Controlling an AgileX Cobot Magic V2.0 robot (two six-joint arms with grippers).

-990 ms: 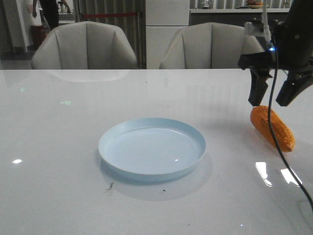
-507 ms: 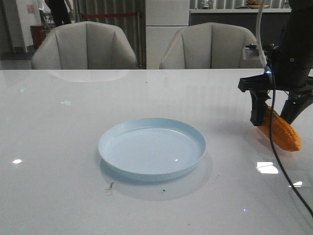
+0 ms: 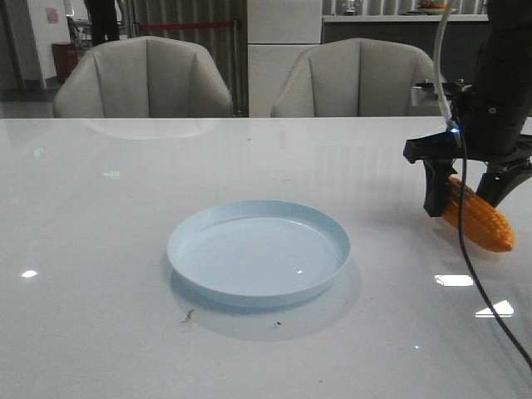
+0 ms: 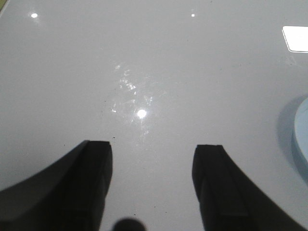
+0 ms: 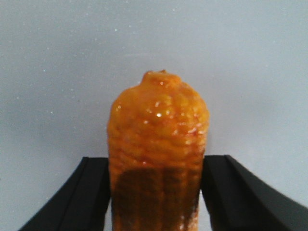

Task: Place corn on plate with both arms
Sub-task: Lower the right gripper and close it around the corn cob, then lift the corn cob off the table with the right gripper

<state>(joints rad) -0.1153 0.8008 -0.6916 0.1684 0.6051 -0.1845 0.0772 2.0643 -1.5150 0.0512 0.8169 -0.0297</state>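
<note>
The orange corn [image 3: 484, 223] lies on the white table at the right, apart from the pale blue plate [image 3: 258, 249] in the middle. My right gripper [image 3: 462, 208] reaches down over the cob's far end, one black finger on each side. In the right wrist view the corn [image 5: 159, 115] fills the gap of the right gripper [image 5: 156, 159], and both fingers are close to its sides. My left gripper [image 4: 153, 146] hangs open over bare table with nothing between its fingers. The plate's rim [image 4: 303, 130] shows at the edge of that view. The left arm is out of the front view.
Two grey armchairs [image 3: 145, 79] stand behind the table's far edge. A thin black cable [image 3: 478, 291] hangs from the right arm down across the table's right front. Small dark specks [image 3: 189, 316] lie in front of the plate.
The right gripper has come down from above the corn to straddle it, and its fingers are still open around the cob. The plate has stayed put.
</note>
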